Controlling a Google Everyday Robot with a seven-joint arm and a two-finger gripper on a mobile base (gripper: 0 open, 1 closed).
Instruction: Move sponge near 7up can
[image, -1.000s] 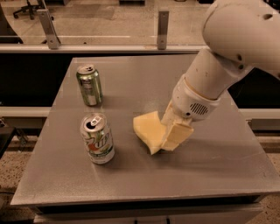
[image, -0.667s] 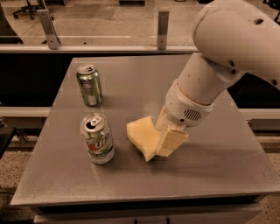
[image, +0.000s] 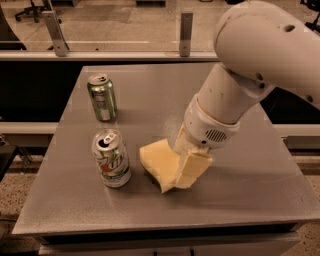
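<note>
While your pincer lets go of the pale yellow, wavy-sided foam sponge at its right end, the silver-white 7up can with green lettering stands just left of it.
You release soft foam, tilted over the dull grey metal desk, free end towards the rigid, upright can; only a narrow gap separates them. A darker green can stands farther back.

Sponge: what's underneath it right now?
Only grey table and a shadow show under the sponge, tilted at the opening gripper beside the 7up can. The patch directly beneath is covered; contact cannot be told.
</note>
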